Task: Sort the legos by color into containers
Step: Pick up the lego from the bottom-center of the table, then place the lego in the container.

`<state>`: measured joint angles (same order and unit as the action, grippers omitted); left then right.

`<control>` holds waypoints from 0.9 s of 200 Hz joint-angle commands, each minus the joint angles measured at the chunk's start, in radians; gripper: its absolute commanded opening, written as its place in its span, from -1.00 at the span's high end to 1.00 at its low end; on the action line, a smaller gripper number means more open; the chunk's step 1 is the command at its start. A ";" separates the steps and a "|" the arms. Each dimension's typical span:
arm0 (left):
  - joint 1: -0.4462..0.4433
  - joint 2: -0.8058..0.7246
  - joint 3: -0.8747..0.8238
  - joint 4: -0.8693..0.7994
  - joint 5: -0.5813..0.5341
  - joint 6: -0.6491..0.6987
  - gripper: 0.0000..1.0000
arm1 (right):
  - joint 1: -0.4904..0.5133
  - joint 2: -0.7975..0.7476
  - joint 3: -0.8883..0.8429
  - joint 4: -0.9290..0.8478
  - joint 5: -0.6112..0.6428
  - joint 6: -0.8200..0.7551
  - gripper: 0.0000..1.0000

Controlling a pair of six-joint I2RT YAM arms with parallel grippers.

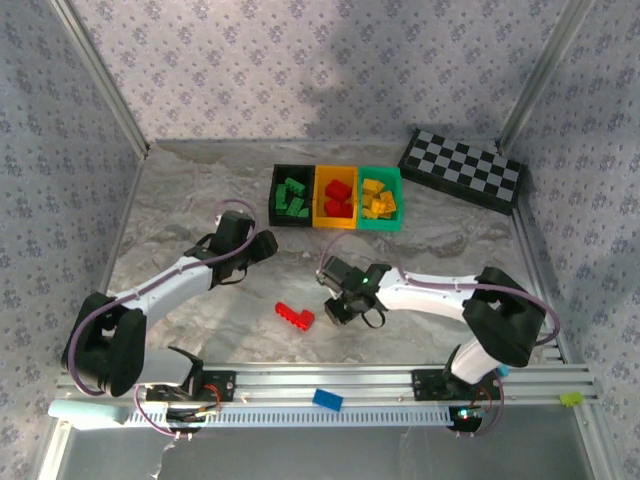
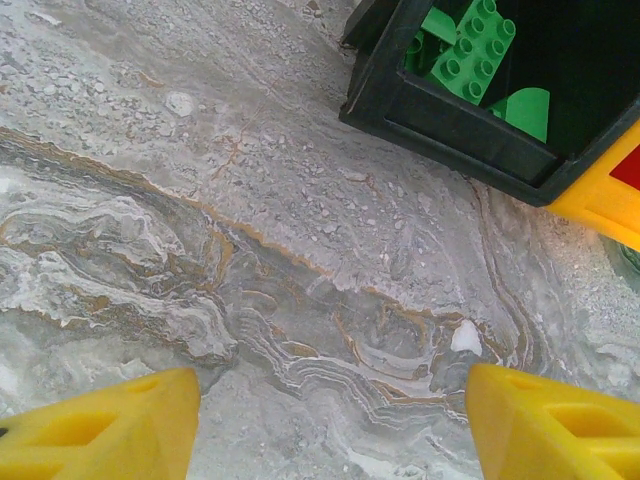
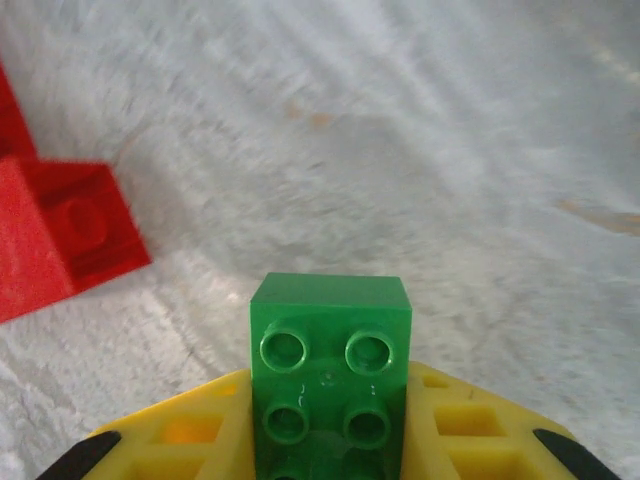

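My right gripper (image 3: 330,425) is shut on a green lego (image 3: 330,365), which sticks out studs-up between its yellow fingers (image 3: 480,430). From above, that gripper (image 1: 338,308) hovers at mid-table, just right of a red lego (image 1: 295,315) lying on the surface; the same red lego (image 3: 60,235) sits left of the held brick. The black bin (image 1: 275,195) holds green legos (image 1: 293,197), the yellow bin (image 1: 335,175) red ones, the green bin (image 1: 381,226) yellow ones. My left gripper (image 1: 264,245) stands open over bare table near the black bin (image 2: 450,125), nothing between its fingers (image 2: 100,430).
A black-and-white checkered board (image 1: 462,170) lies at the back right. A lone blue brick (image 1: 327,400) rests on the front rail between the arm bases. Patterned walls and metal posts enclose the marbled table (image 1: 180,210).
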<state>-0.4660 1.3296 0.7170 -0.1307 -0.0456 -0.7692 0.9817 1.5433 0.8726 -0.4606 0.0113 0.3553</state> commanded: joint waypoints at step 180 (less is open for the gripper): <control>-0.005 0.019 0.055 -0.087 0.020 0.037 -0.42 | -0.256 0.234 0.463 0.095 -0.064 -0.093 0.32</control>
<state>-0.4660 1.3560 0.7403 -0.1783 -0.0380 -0.7586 0.7498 1.7145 1.2297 -0.3782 -0.0280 0.2813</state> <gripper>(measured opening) 0.708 0.341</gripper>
